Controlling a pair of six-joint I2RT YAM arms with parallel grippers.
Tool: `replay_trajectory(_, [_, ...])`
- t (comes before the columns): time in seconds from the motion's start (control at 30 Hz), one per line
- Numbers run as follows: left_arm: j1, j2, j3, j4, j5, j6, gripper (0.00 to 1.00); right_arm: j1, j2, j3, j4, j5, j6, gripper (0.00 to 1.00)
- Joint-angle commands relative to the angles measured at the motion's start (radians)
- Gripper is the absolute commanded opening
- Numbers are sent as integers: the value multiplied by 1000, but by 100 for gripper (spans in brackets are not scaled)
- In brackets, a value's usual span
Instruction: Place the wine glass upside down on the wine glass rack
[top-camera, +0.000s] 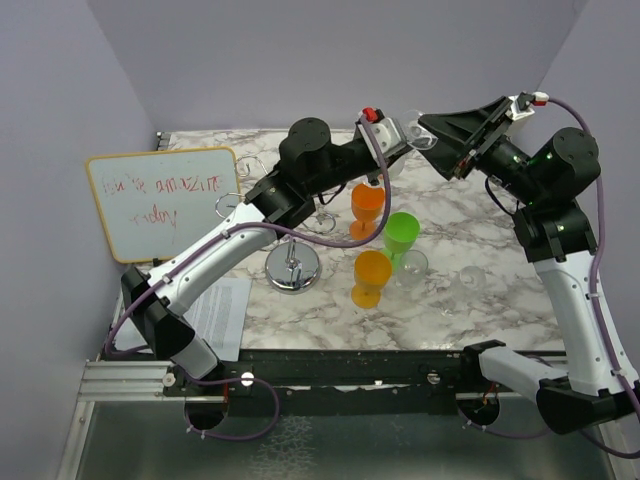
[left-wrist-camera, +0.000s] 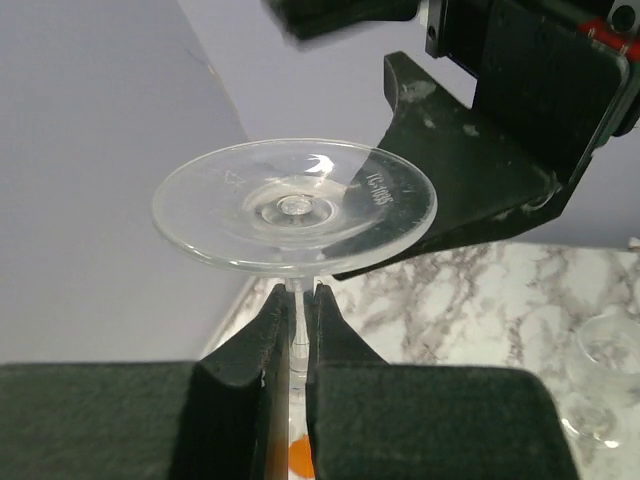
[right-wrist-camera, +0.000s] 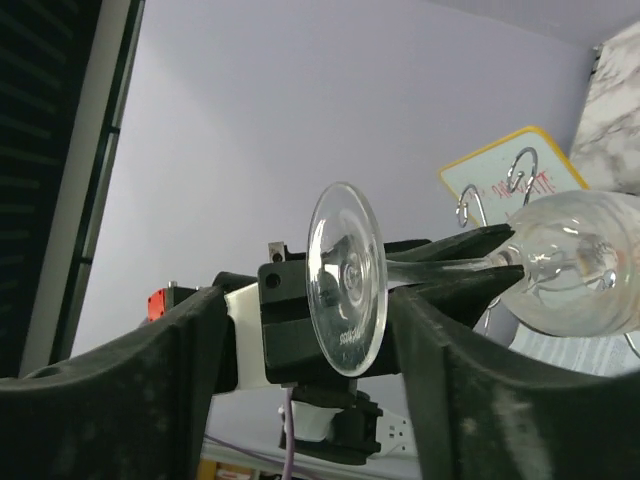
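The wine glass (left-wrist-camera: 295, 205) is clear, glossy; the wine glass rack (top-camera: 293, 270) shiny chrome.

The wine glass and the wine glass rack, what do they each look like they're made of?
The wine glass looks like clear glass, possibly hard plastic: the wall shows through its foot, which bears moulded lettering. The wine glass rack looks like chrome-plated metal: its round base gleams like a mirror and its arms are thin shiny wire.

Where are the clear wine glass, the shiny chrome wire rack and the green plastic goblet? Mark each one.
clear wine glass (left-wrist-camera: 295, 205): left wrist view, centre of its round foot.
shiny chrome wire rack (top-camera: 282, 270): top external view, mirrored disc base.
green plastic goblet (top-camera: 401, 232): top external view, its bowl.
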Motion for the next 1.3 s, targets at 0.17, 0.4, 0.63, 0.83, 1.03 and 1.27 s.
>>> replay_trajectory(0.17, [-10, -115, 169, -238, -155, -281, 0, 4, -50, -66, 101, 71, -107, 85])
replay_trajectory(0.4, [-6, -268, 128, -395, -445, -243, 0, 4, -89, -69, 36, 157, -205, 86])
replay_trajectory(0.63, [44, -456, 7, -425, -844, -38, 0, 6, -91, -107, 38, 158, -245, 86])
replay_trajectory(0.83, [86, -494, -56, -377, -1034, 47, 0, 5, -74, -143, 81, 132, -232, 85])
replay_trajectory(1.03, [423, -374, -78, -374, -967, 3, 0, 4, -78, -168, 95, 126, -236, 84])
replay_trajectory(1.27, [824, -278, -90, -395, -498, -231, 0, 4, -79, -170, 87, 132, -257, 83])
